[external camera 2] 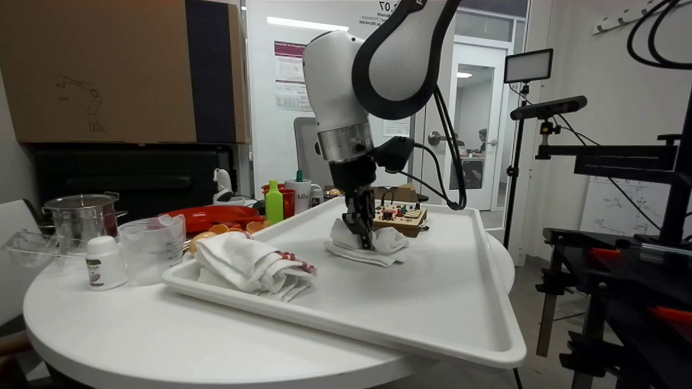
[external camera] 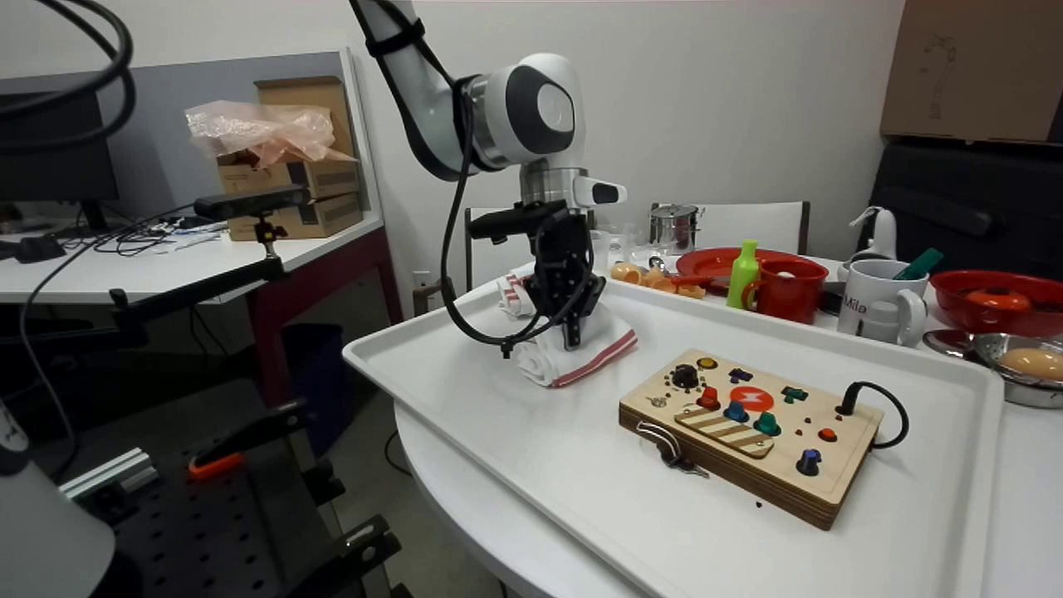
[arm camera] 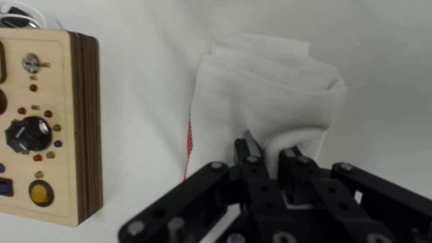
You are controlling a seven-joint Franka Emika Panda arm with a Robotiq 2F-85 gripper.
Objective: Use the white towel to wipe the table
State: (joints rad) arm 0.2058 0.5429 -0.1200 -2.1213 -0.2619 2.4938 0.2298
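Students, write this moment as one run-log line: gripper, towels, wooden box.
gripper: pinching white towel | white towel: on tray | second towel: at tray corner | wooden box: on tray

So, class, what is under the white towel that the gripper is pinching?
The white towel lies on the white tray, whose surface shows around it. Whatever the towel covers cannot be seen.
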